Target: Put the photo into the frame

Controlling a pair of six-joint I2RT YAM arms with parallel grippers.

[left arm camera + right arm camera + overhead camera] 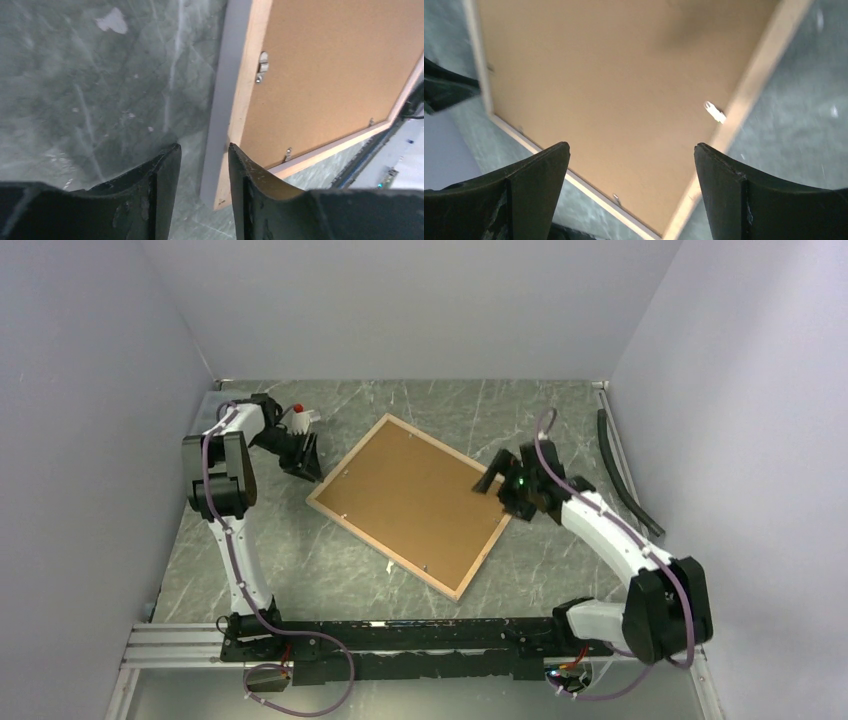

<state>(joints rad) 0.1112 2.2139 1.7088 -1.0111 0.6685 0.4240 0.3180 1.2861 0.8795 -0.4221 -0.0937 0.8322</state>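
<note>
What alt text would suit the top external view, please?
A picture frame lies face down on the marbled table, brown backing panel up. The left gripper sits at its left corner, the open right gripper over its right edge.

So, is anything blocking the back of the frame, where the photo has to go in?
Yes: the brown backing panel fills the back of the frame, with small metal tabs at its edge. No photo is in view.

Overhead and close wrist views, common frame (382, 547)
</note>
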